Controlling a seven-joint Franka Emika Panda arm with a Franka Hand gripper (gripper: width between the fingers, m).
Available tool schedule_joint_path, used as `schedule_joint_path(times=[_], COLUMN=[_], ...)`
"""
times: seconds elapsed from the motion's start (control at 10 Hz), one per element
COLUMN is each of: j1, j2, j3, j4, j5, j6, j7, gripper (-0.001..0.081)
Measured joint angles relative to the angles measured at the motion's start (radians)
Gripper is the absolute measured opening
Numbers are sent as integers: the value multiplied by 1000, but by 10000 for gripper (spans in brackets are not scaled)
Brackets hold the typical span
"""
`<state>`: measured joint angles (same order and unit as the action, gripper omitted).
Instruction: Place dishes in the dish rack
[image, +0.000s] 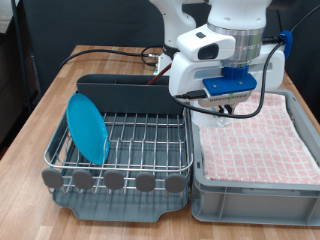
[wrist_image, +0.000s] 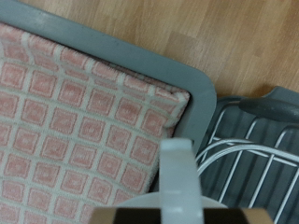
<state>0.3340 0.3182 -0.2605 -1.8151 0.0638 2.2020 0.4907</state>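
The light-blue plate (image: 88, 128) stands on edge in the left part of the dish rack (image: 140, 150), a silver wire grid in a dark grey tray. The rack's corner also shows in the wrist view (wrist_image: 257, 154). My gripper (image: 223, 110) hangs just above the far-left corner of the grey crate lined with pink-checked cloth (image: 255, 145), close to the rack's right side. In the wrist view the white mug shows as one pale bar, held between the fingers. The wooden spoon is out of view.
The dark utensil holder (image: 125, 95) runs along the rack's far side. Black cables (image: 100, 52) lie on the wooden table behind it. The robot's base (image: 185, 30) stands at the exterior view's top. The crate's cloth (wrist_image: 65, 131) fills most of the wrist view.
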Motion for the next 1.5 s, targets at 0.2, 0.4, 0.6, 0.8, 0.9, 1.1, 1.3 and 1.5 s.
schedule_joint_path(times=[0.2, 0.4, 0.6, 0.8, 0.9, 1.1, 1.3, 1.5], j1=[-6, -11, -14, -18, -20, -27, -35, -44], j2=[13, 34, 62, 94, 109, 139, 169, 196], j3=[-9, -18, -23, -24, -24, -24, -24, -24], j4=[4, 16, 45, 81, 95, 116, 134, 146], j5=[5, 12, 12, 15, 17, 26, 36, 49], j6=[32, 65, 83, 84, 87, 107, 132, 149], j7=[14, 43, 63, 72, 76, 83, 86, 86], gripper=[71, 71, 71, 71, 71, 71, 71, 71])
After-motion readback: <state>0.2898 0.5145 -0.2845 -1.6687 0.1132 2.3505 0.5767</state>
